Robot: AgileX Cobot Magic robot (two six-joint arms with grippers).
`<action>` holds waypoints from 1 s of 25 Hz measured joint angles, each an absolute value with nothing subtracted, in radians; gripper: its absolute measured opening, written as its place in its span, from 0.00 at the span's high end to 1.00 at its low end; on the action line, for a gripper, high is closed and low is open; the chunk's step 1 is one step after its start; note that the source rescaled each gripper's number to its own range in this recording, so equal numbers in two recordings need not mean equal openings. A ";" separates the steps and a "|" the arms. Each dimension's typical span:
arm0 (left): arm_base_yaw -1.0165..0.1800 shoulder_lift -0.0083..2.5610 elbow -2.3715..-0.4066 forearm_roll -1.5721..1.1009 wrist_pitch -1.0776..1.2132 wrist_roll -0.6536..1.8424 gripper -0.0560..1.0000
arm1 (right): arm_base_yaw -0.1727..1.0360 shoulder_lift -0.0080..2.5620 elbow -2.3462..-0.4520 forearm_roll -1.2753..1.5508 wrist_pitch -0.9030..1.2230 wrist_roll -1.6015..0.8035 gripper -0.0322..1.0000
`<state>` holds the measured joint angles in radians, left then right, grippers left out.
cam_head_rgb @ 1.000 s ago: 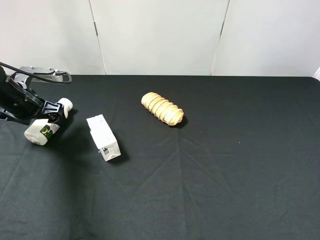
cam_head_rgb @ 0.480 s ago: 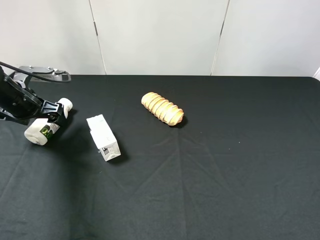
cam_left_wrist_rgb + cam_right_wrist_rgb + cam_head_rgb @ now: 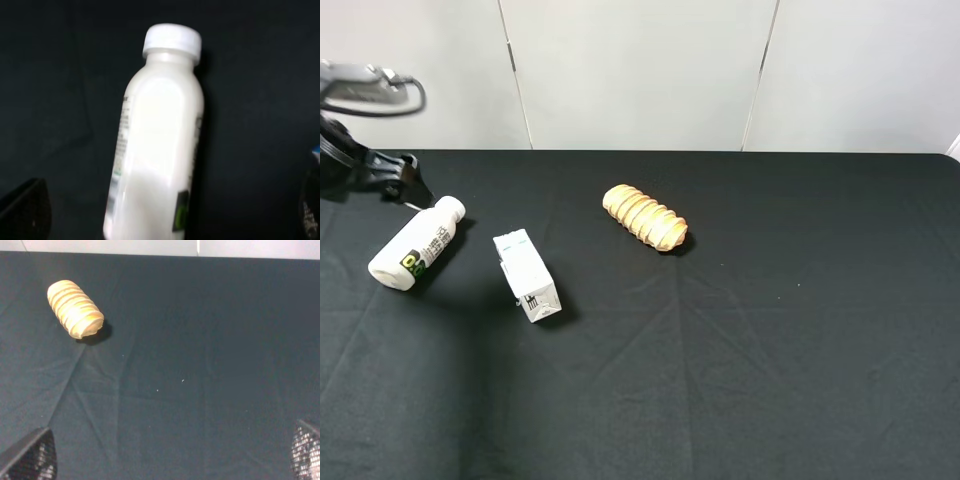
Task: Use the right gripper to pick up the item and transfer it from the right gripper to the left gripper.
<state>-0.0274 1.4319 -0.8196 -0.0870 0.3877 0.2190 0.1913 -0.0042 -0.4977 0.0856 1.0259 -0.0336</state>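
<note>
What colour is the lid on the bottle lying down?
White, like the plastic bottle itself; its rounded white cap shows best in the left wrist view.

- You have a ridged golden bread roll (image 3: 645,217) lying on the black tablecloth (image 3: 770,330), toward 12 o'clock of its middle.
- You'll find a small white carton (image 3: 526,275) on its side, at 8 o'clock from the roll, well apart.

Left gripper (image 3: 408,180): has let go of the white plastic bottle with rounded white cap (image 3: 416,243), and lifted almost straight up.
Bottle: now lies free on the black cloth.
</note>
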 joint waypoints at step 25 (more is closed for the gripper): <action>-0.027 0.481 -0.819 -0.159 0.962 0.207 0.00 | 0.191 -0.004 -0.498 0.086 1.026 -0.034 0.00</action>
<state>-0.0274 0.4811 -0.8187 -0.1590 0.9615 0.2070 0.1913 -0.0042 -0.4977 0.0858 1.0259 -0.0336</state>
